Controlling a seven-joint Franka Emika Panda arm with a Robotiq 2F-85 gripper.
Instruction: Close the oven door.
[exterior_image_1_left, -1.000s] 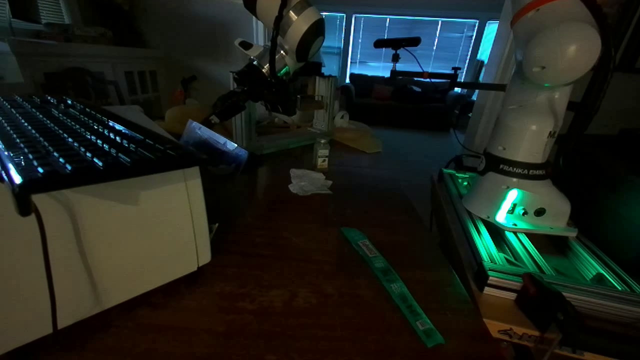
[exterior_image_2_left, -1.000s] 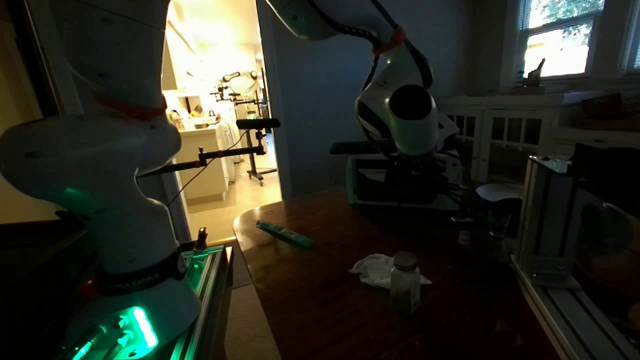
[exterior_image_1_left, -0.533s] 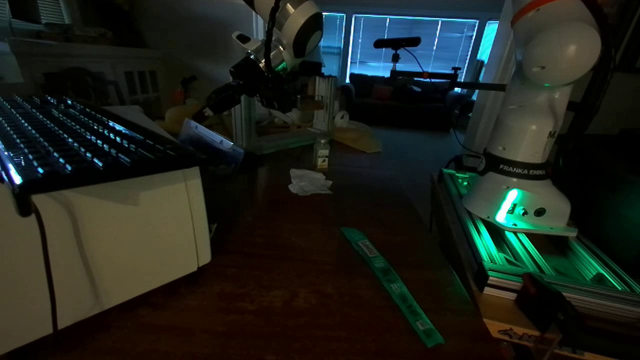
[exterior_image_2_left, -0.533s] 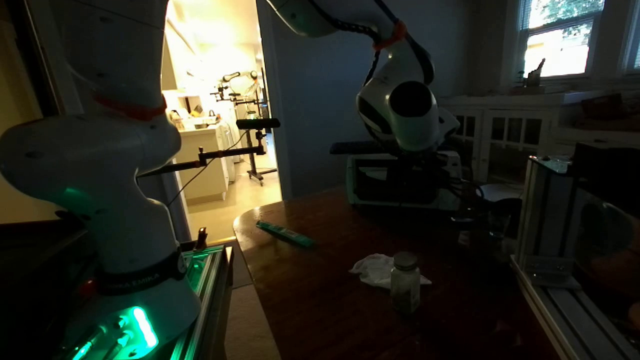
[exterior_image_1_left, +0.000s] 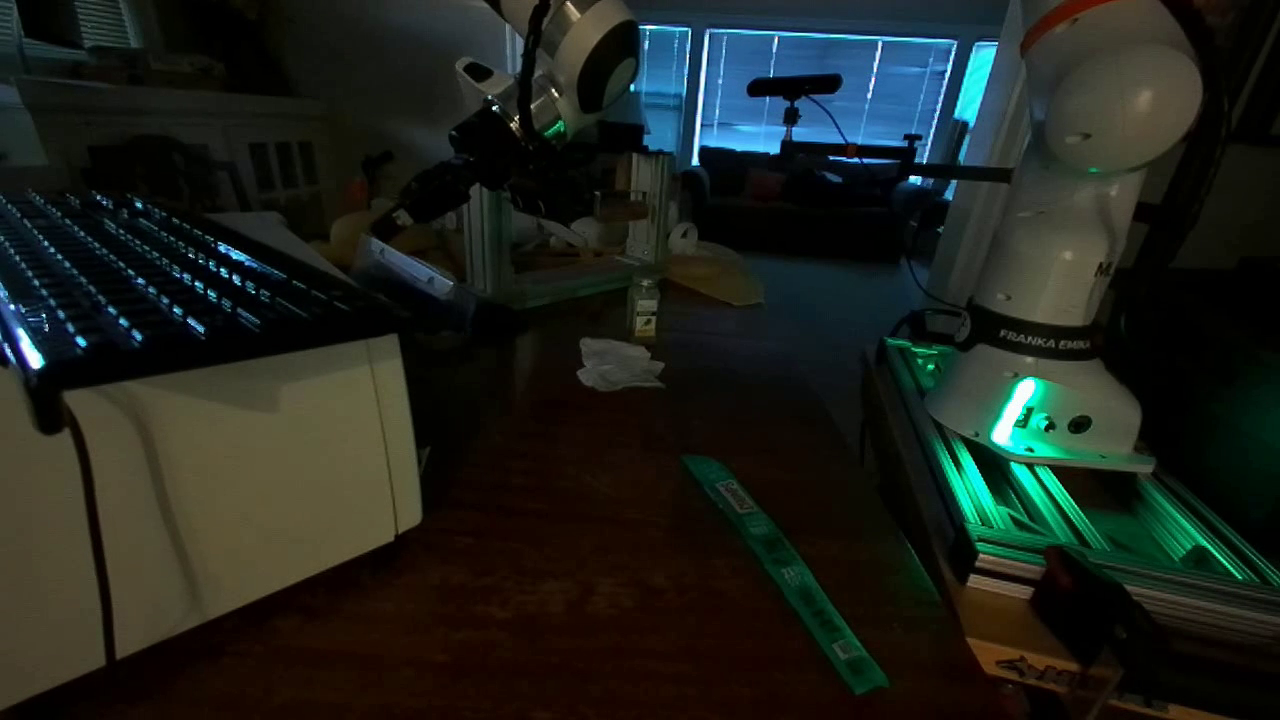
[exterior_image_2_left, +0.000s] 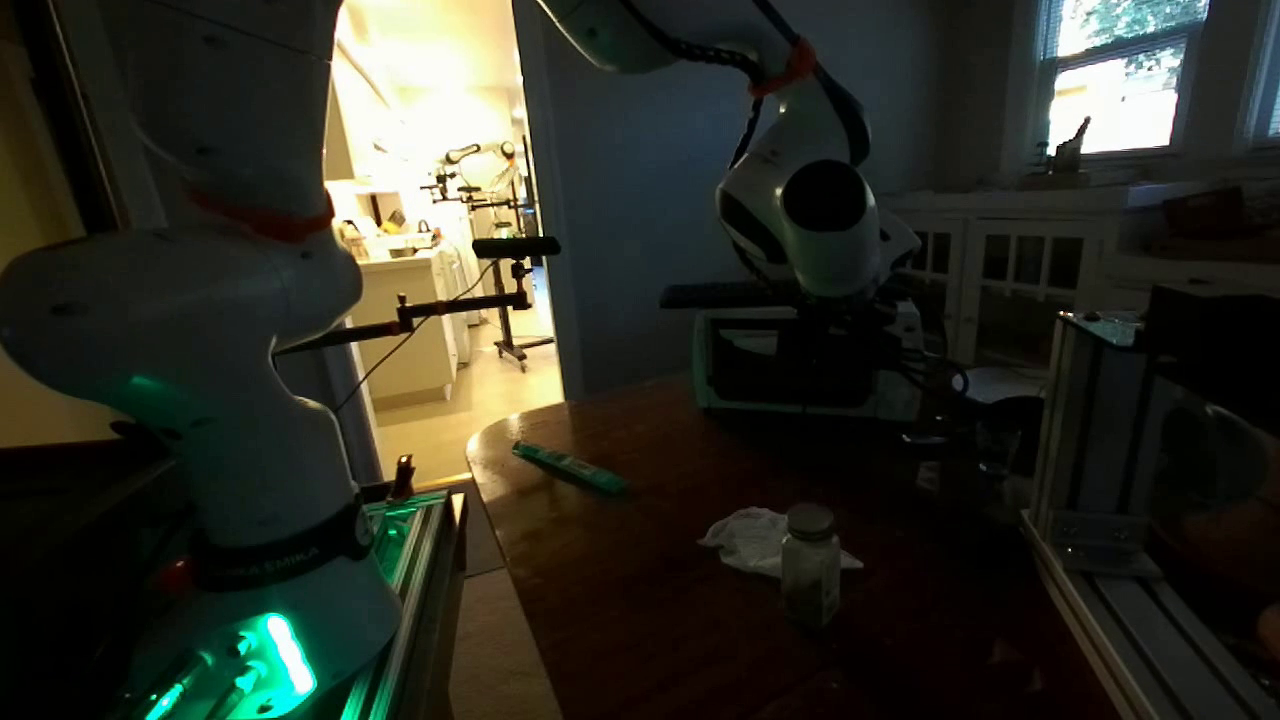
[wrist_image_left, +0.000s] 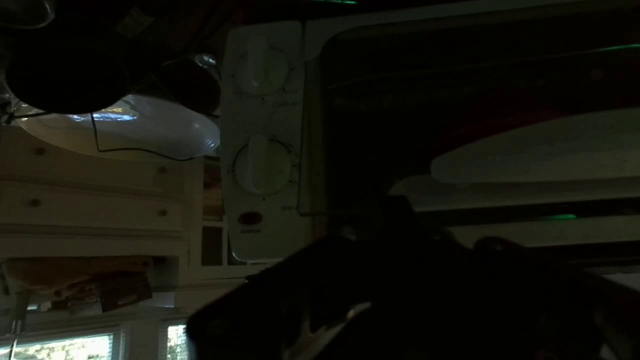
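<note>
While gloom swallows most of what I'm seeing, I've got the fingers right up at the oven door, and it's close work out there! The door sits partly open, tilted, jutting past the front of the white oven, and the fingers reach down to the door's upper edge; touching or just short of it, I can't call it from this seat. They're shut, but I can't tell whether they have hold of anything: on the wrist view there's only a black silhouette along the bottom. Past it, two pale knobs and a dark red lamp line the control panel, with a whitish bowl off beside it. Pale rounded shapes stack up on the right, too murky for me to name.

Up top, a black keyboard lies on the oven, keys glinting, a cable dropping down the oven's side. And down on the desk, a long green strip lies flat, well apart from the fingers! A crumpled white paper rests near a small jar, the jar upright. In an exterior view the arm bends down before the oven, hiding part of its front, with the jar standing in front of the paper. Over at the arm's base, a green light burns bright.
</note>
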